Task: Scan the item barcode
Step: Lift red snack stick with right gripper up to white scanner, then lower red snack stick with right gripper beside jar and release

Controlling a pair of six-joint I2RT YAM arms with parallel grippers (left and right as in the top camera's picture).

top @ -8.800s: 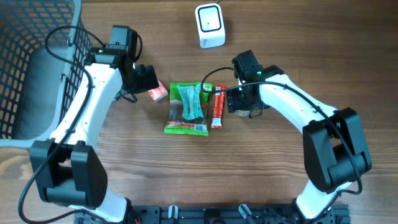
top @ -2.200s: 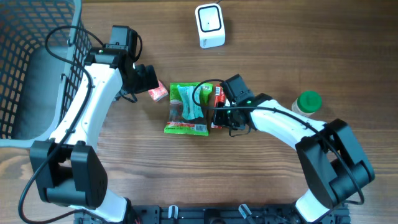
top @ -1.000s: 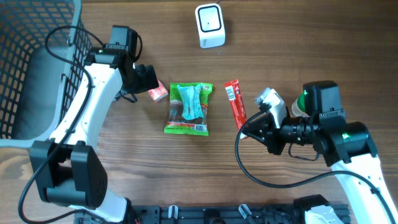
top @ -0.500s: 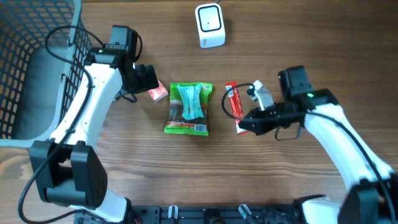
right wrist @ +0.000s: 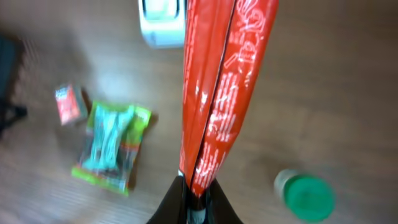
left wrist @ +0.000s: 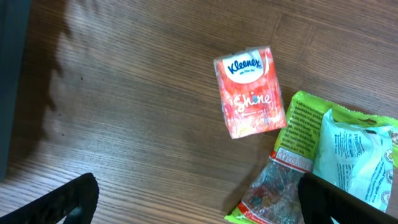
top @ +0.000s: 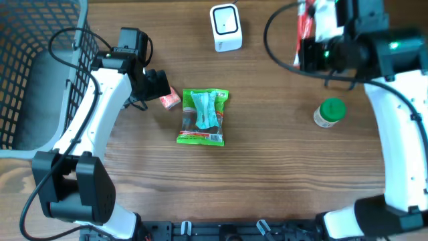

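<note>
A long red stick packet (right wrist: 219,93) stands upright in my right gripper (right wrist: 196,198), which is shut on its lower end. In the overhead view that packet (top: 305,20) is lifted high at the top right, with the right gripper (top: 309,53) just below it. The white scanner (top: 225,27) stands at the far edge, left of the packet; in the right wrist view the scanner (right wrist: 161,25) is partly hidden behind the packet. My left gripper (left wrist: 199,208) hangs open over bare wood beside a red Kleenex pack (left wrist: 250,92).
A green snack bag (top: 204,117) lies mid-table, with the Kleenex pack (top: 170,100) to its left. A green-lidded jar (top: 330,112) stands at the right. A dark wire basket (top: 33,67) fills the far left, close behind the left arm.
The right arm has lifted the red packet off the middle of the table and swung it up to the far right. The left arm has not moved.
</note>
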